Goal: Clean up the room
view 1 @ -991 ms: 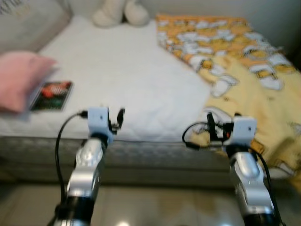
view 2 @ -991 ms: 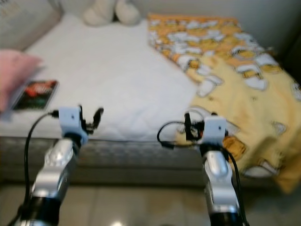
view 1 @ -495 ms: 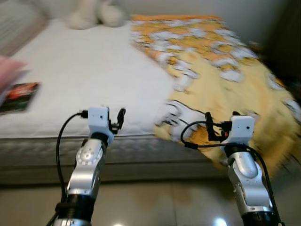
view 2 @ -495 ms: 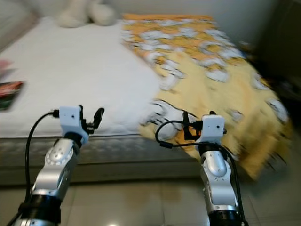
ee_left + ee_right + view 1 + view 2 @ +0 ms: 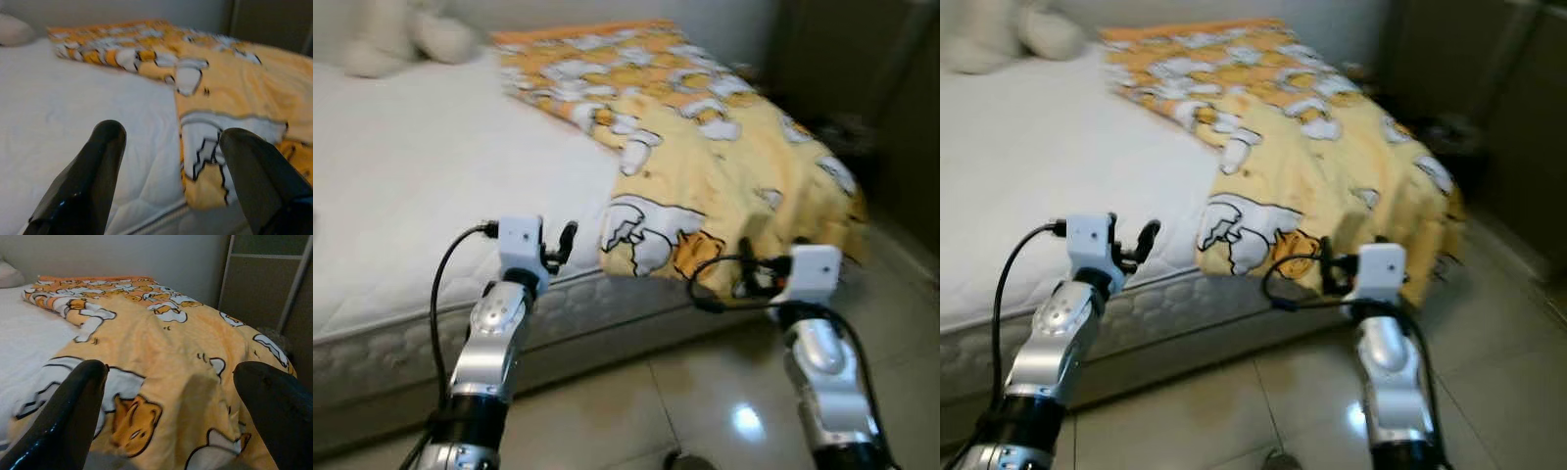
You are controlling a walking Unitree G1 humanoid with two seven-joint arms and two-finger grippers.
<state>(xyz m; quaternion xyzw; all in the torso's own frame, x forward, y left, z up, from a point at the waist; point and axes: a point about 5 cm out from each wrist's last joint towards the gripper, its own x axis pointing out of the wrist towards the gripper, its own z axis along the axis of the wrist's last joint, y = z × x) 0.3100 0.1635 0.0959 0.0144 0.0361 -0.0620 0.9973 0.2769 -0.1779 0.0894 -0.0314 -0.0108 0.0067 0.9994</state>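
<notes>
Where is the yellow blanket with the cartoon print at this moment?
In the eye views the yellow cartoon-print blanket covers the right side of the white mattress, and its corner hangs over the bed's edge, just beyond the right gripper.

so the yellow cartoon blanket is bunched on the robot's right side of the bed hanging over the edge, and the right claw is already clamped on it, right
Not quite. The yellow cartoon blanket does lie on the robot's right side of the bed and hangs over its edge, but the right claw is not clamped on it. The right wrist view shows its fingers spread wide, short of the fabric.

Blanket (image 5: 705, 147) on bed (image 5: 421, 196) right half, draped over edge; plush toy (image 5: 396, 34) behind, far-left.
</notes>
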